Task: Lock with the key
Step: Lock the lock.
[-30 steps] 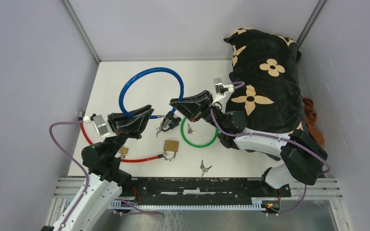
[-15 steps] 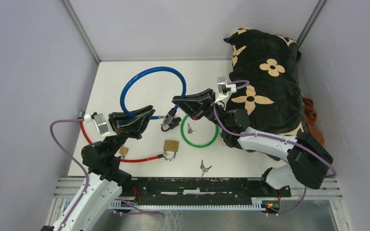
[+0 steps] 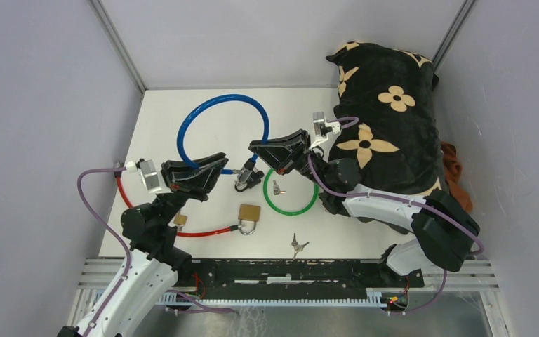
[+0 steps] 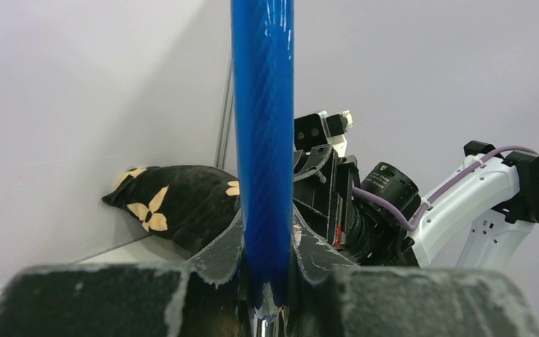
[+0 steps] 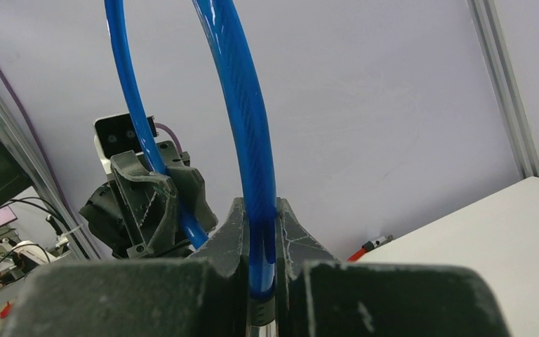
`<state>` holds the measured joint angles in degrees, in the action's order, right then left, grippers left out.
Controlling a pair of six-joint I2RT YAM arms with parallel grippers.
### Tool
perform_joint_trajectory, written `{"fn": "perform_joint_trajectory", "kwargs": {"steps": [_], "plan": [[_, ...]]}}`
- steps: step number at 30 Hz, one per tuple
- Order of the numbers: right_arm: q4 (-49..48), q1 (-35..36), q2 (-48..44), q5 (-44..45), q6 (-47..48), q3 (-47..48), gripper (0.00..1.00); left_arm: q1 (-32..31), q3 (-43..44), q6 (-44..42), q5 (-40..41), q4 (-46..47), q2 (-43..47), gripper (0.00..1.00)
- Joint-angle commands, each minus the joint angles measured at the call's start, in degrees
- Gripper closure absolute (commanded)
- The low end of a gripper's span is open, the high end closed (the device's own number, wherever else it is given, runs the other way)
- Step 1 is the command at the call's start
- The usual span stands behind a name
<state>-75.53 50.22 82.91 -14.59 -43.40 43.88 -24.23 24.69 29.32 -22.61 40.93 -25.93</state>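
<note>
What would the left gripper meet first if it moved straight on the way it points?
Most likely the right gripper, which faces it closely along the blue plastic-coated cable loop both hold; the dark lock head between them may sit lower, depth unclear.

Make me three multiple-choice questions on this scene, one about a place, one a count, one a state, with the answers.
1. Where is the brass padlock? A in the left gripper; B hanging on the blue cable; C on the table at the end of the red cable.
2. How many coloured cables are there? A two; B three; C four.
3. The blue cable is: A gripped by both grippers; B lying untouched; C held by one gripper only.
Answers: 1 C, it lies by the red cable's end. 2 B, blue, red and the green cable. 3 A, the right gripper pinches it too, as each wrist view shows.
</note>
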Motion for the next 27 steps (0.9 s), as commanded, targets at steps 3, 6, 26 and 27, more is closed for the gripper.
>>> {"fn": "perform_joint_trajectory", "kwargs": {"steps": [3, 6, 26, 27], "plan": [[-6.1, 0.5, 0.8, -0.1, -2.6, 3.3, 1.0, 0.1, 0.6, 2.4, 1.4, 4.8, -0.9, 0.98], [-7.8, 0.7, 0.9, 0.8, -3.6, 3.2, 1.0, 0.1, -0.5, 1.1, 1.3, 4.8, -1.2, 0.98], [-22.7, 3.1, 8.7, 8.9, -15.5, 5.8, 1.0, -1.5, -0.9, -5.9, 4.7, 8.4, -6.6, 0.98], [-23.5, 3.3, 9.4, 9.8, -16.3, 6.1, 1.0, -2.2, -0.6, -6.5, 5.4, 8.5, -7.4, 0.98]]}}
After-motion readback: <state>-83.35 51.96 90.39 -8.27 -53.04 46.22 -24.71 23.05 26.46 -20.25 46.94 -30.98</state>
